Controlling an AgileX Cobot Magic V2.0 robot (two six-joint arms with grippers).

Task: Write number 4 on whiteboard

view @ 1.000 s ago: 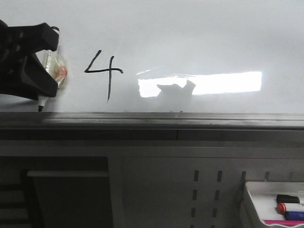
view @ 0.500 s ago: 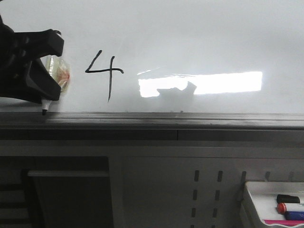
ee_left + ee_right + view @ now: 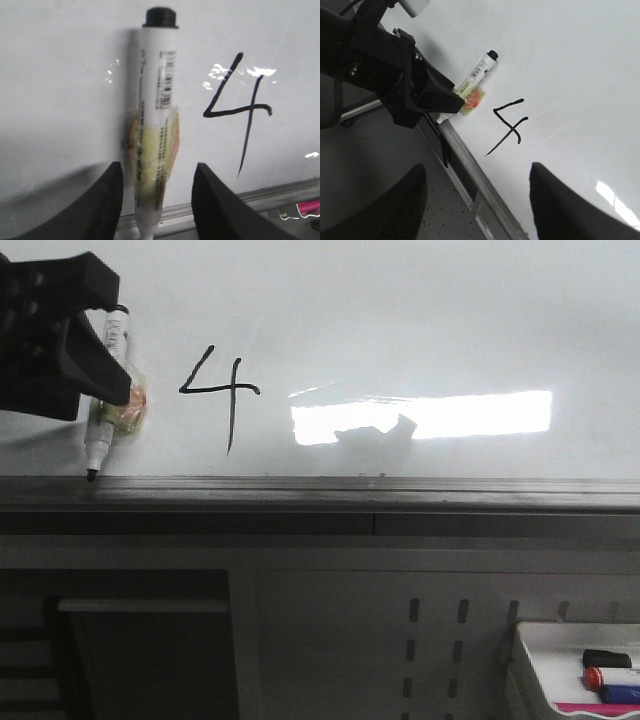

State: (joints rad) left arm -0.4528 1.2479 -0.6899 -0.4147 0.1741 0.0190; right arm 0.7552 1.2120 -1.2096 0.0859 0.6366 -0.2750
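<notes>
Marker [image 3: 155, 130] lies on whiteboard [image 3: 420, 310], tip at edge rail [image 3: 330, 486]; left gripper [image 3: 156, 200] jaws wide around it, right gripper [image 3: 475, 205] open. Number 4 [image 3: 222, 398] drawn.

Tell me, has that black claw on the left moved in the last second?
Yes. Against the 4, which stayed put, the left gripper has risen up the whiteboard. The marker now shows more between its open jaws.

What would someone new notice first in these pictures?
The black number 4 drawn on the whiteboard, left of a bright rectangular glare. Further left, the white marker lies against the board, tip down at the grey rail, with the left pincer open around it. The right pincer is open, empty.
</notes>
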